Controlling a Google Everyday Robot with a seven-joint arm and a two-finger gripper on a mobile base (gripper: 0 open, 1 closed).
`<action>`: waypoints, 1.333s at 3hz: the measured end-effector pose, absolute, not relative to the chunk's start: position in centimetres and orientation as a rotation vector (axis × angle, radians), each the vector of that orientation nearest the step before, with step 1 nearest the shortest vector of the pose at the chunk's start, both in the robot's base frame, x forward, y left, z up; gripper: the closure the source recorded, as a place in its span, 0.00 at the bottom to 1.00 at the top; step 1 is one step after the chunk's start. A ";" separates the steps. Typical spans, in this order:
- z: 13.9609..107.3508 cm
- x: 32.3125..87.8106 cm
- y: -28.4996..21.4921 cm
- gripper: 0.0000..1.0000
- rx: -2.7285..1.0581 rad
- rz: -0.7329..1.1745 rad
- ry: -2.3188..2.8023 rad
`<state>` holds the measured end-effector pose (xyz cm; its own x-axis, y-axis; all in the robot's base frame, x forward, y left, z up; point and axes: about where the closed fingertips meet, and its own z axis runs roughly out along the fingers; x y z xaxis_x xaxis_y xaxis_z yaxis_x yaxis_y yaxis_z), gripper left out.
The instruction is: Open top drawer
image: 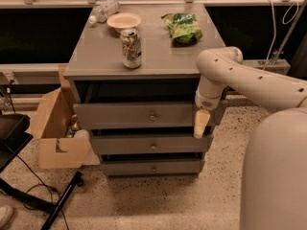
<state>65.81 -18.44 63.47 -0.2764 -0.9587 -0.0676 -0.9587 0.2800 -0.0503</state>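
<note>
The grey cabinet has three drawers. The top drawer [124, 115] has the tallest front and a small round metal knob [152, 116] at its centre. A dark gap shows between its front and the cabinet top. The middle drawer [144, 145] and the bottom drawer [148, 167] lie below it, each with its own knob. My gripper [201, 124] hangs pointing down from the white arm [249, 83], in front of the right end of the top drawer's front and well to the right of the knob.
On the cabinet top [96, 56] stand a soda can [131, 48], a small bowl [123, 20], a green snack bag [183, 28] and a lying water bottle [102, 10]. An open cardboard box [55, 128] sits against the cabinet's left side. Black stand legs [57, 202] cross the floor at lower left.
</note>
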 end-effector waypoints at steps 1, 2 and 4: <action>63.4 65.8 -18.4 0.00 -1.850 0.020 2.450; 63.1 65.4 -18.5 0.18 -1.823 0.025 2.461; 63.9 64.3 -18.1 0.65 -1.775 0.029 2.476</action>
<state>64.32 -18.12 63.87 -0.3182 -0.9439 -0.0884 -0.9457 0.3226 -0.0399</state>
